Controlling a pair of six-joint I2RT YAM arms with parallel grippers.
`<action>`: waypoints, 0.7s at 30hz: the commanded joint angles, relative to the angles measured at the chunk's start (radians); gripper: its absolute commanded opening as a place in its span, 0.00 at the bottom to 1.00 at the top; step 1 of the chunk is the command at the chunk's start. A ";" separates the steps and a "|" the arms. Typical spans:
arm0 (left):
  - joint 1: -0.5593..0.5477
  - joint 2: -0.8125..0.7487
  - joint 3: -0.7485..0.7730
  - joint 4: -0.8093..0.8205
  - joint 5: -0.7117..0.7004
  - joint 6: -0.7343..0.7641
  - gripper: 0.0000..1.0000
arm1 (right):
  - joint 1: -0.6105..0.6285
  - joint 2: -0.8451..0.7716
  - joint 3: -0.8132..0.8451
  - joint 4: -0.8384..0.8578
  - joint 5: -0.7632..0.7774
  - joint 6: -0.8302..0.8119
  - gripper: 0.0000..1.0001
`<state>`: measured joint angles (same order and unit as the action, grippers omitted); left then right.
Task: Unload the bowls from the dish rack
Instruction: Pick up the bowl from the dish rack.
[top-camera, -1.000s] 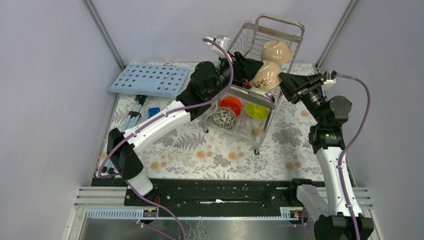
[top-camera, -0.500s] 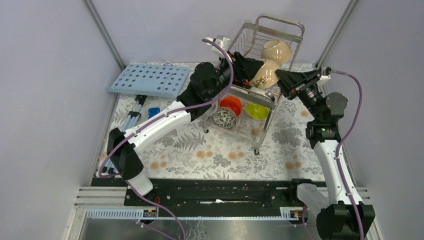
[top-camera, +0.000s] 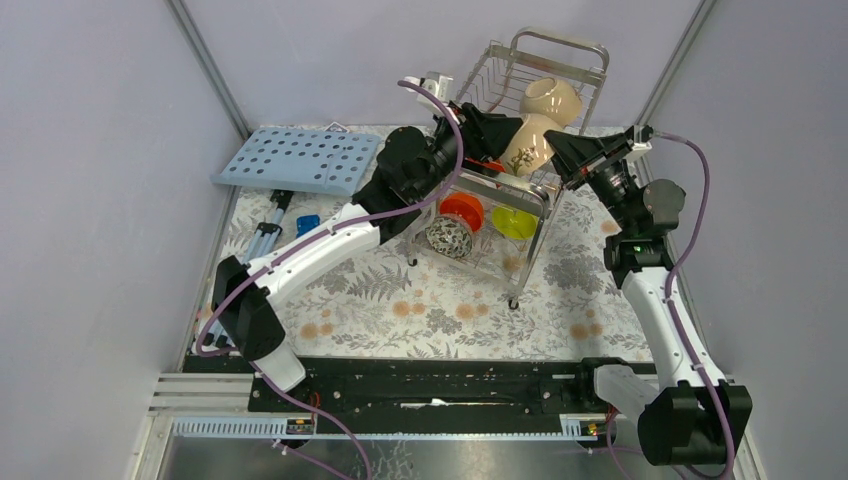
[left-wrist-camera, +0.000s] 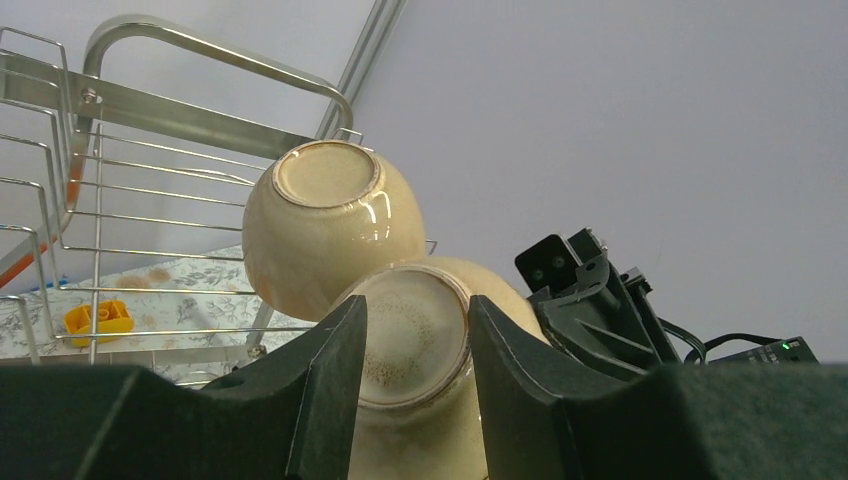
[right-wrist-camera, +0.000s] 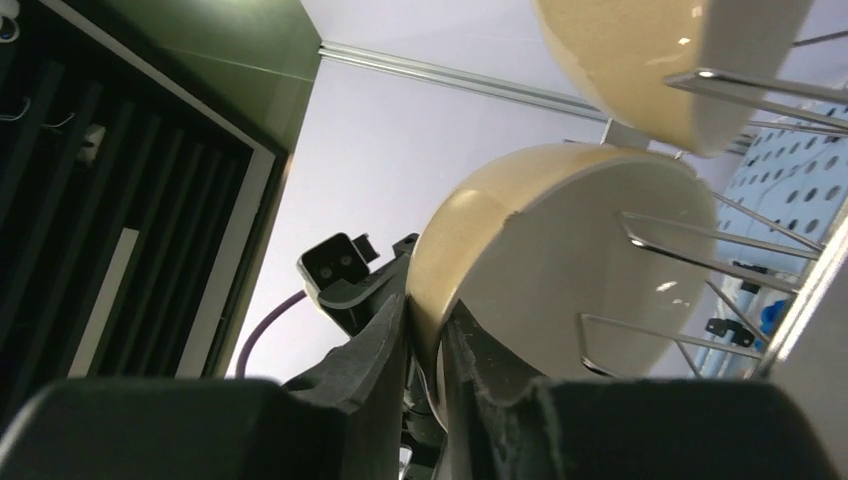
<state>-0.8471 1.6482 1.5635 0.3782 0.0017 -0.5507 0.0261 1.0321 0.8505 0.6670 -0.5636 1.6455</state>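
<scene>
Bowls: five in view, namely two cream, one orange (top-camera: 462, 210), one green (top-camera: 514, 222) and one speckled (top-camera: 449, 237).
Rack: one steel wire rack (top-camera: 500, 80) with two tiers, at the upper centre of the top view.
Top tier: holds both cream bowls. The back cream bowl (top-camera: 550, 98) lies on its side, foot toward the left wrist camera. The front cream bowl (top-camera: 527, 145) is tilted just below-left of it.
Lower tier: the orange, green and speckled bowls stand on edge, side by side.
Front cream bowl, look: glossy beige, with a brown-flecked foot ring and a dark sprig on its side.
Left gripper (left-wrist-camera: 415, 310): clamped across the front cream bowl's foot.
Right gripper (right-wrist-camera: 425, 320): pinched on the same bowl's rim, one finger on each side of the wall.
Board (top-camera: 300, 158): one, light blue and perforated, at upper left.
</scene>
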 joint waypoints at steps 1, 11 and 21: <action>-0.009 -0.016 -0.028 -0.031 0.023 0.008 0.46 | 0.042 0.013 0.041 0.142 -0.026 0.039 0.21; -0.006 -0.070 -0.064 -0.016 -0.030 0.022 0.50 | 0.045 0.046 0.059 0.224 -0.030 0.081 0.00; -0.004 -0.134 -0.076 -0.022 -0.064 0.035 0.56 | 0.045 0.117 0.120 0.368 -0.052 0.189 0.00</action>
<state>-0.8436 1.5955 1.5085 0.3916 -0.0666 -0.5323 0.0597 1.1412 0.8822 0.8497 -0.6044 1.7645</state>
